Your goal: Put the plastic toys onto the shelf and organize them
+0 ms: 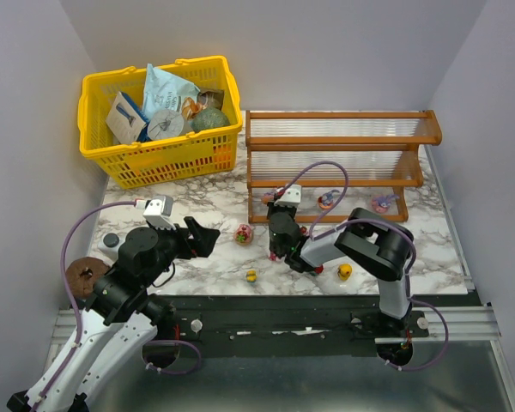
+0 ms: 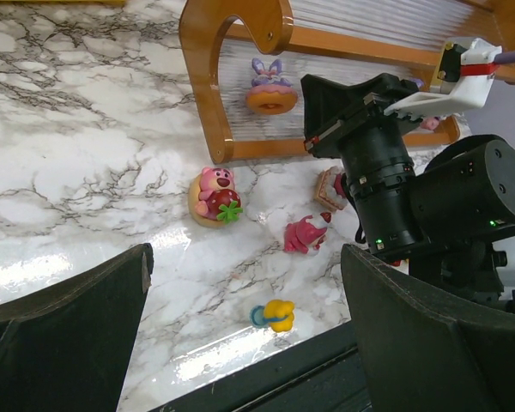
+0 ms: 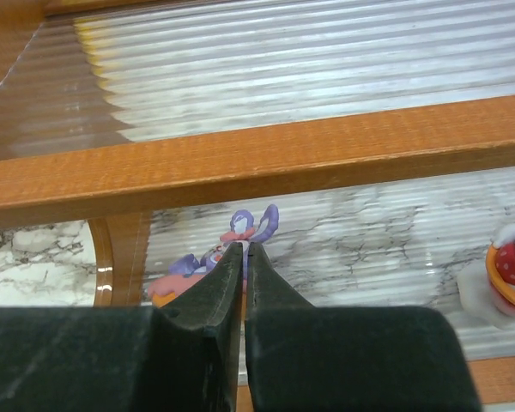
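The right gripper (image 3: 243, 251) is pointing at the lowest tier of the shelf (image 1: 343, 137), its jaws lying almost together with only a thin slit between them. A purple bunny figurine (image 3: 239, 227) is sitting on that ribbed tier just past the tips; whether they are touching it I cannot tell. Further right on the same tier a white-and-orange figurine (image 3: 508, 279) is standing.

The left gripper (image 2: 245, 257) is hovering over the marble worktop (image 1: 429, 249) with its jaws spread wide apart and nothing between them. On the worktop beyond it are lying a pink bear figurine (image 2: 215, 196) hugging a strawberry, a pink-red figurine (image 2: 305, 233) and a yellow duck (image 2: 277, 315). A second yellow duck (image 1: 345, 272) is sitting near the right arm. The yellow basket (image 1: 94, 146) is standing at the far left.
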{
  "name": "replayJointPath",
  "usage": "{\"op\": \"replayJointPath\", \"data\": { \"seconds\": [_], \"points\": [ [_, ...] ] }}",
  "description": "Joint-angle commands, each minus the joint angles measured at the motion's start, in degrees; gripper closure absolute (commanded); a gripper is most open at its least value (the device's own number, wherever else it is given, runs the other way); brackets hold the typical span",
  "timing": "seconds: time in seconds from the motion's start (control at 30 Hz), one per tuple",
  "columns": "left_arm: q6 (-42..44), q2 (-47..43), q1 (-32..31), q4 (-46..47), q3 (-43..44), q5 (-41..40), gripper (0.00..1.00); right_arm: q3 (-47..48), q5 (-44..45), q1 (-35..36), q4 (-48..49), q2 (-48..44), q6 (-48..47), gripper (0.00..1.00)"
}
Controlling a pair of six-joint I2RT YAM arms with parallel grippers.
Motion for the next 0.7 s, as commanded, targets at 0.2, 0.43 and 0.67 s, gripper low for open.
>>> {"op": "replayJointPath", "data": {
  "seconds": [0.2,0.43,0.67],
  "points": [
    [0.93,-0.25,-0.29,0.65,0.02,0.79,0.01,1.47,-8.81,-0.08,-27.79,-7.49,24.57,0.88],
    [0.84,-0.17,-0.29,0.57,0.02,0.70,0.01,2.17,-10.93,-0.16,-38.25,-10.30,32.96,0.89],
    [0.58,2.11,-0.29,0.57,0.20,0.26,0.01,-0.21,-13.48,-0.08,-43.97,-18.81,38.14,0.87]
  ]
}}
